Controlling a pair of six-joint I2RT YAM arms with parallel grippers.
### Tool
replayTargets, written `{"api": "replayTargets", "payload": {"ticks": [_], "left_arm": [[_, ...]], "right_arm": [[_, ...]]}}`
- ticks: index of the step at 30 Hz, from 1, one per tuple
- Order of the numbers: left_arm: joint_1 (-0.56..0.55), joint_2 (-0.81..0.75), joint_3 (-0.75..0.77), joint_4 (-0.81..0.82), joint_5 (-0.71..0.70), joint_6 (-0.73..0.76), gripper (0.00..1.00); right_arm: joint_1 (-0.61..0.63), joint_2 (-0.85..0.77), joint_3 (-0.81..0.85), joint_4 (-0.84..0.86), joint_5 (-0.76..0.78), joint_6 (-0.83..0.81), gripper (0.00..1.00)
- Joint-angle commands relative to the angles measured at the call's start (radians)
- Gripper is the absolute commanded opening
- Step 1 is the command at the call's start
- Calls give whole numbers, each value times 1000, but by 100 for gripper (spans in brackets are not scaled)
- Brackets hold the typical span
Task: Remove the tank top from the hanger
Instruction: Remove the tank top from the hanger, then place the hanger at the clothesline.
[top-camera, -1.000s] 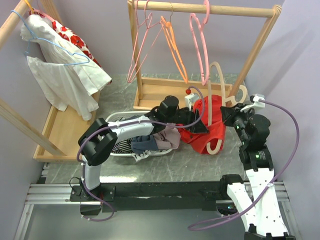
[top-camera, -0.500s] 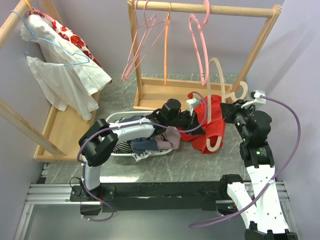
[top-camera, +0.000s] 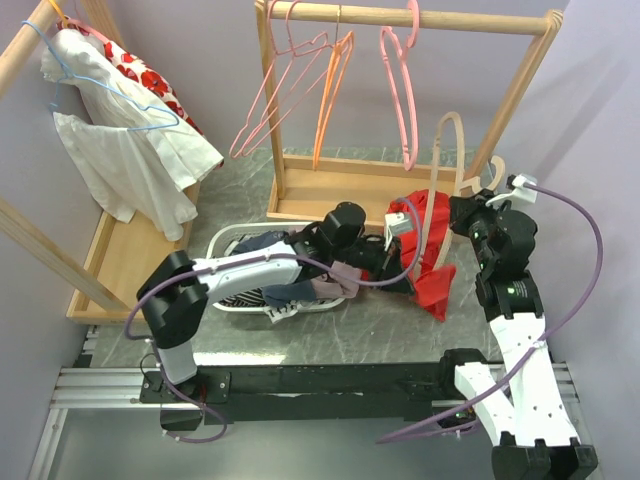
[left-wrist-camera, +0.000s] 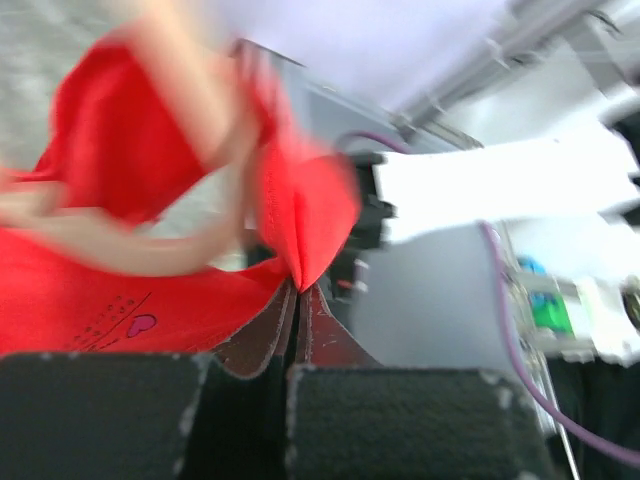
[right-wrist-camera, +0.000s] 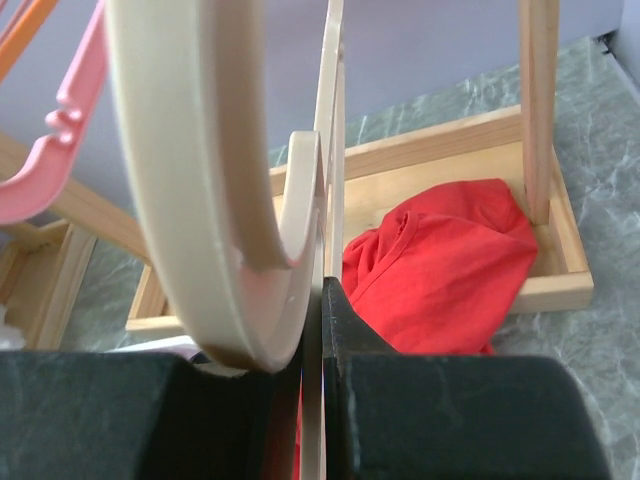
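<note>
Hanging from a blue hanger (top-camera: 137, 108) at far left, a white garment (top-camera: 130, 160) droops over a wooden tray. Right of it a basket (top-camera: 222, 240) of clothes sits on the table. Pink hangers (top-camera: 398, 90) and an orange one (top-camera: 333, 80) hang from the rack (top-camera: 450, 20) behind. The left arm reaches across the basket, and the left gripper (left-wrist-camera: 296, 298) has its jaws pressed together on a pinched fold of the red tank top (top-camera: 437, 285). The tank top drapes from a beige hanger (top-camera: 448, 160) by the rack's front right corner. The right gripper (right-wrist-camera: 322, 300) is clamped on that hanger, holding it upright.
</note>
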Motion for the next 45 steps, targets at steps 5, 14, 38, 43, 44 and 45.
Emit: {"api": "replayTargets", "payload": {"ticks": [5,14,38,43,44,45], "left_arm": [[-23,-68,-50,-232,-32,136,1],[1,-54,-58,-147,-295,40,91],[116,-109,-26,304,-500,-196,100],[116,-54,42,320,-488,-261,99],[115,-43,65,318,-473,-271,99],[115,-31,77,318,-464,-278,100]], "right_arm": [[10,76,166,53,-22,-22,2],[13,121,349,-148,-52,-112,1],[15,271,601,-279,-216,-94,0],[15,240,557,-273,-213,-96,0],[15,234,550,-268,-214,-91,0],[15,228,538,-262,-216,-89,0]]}}
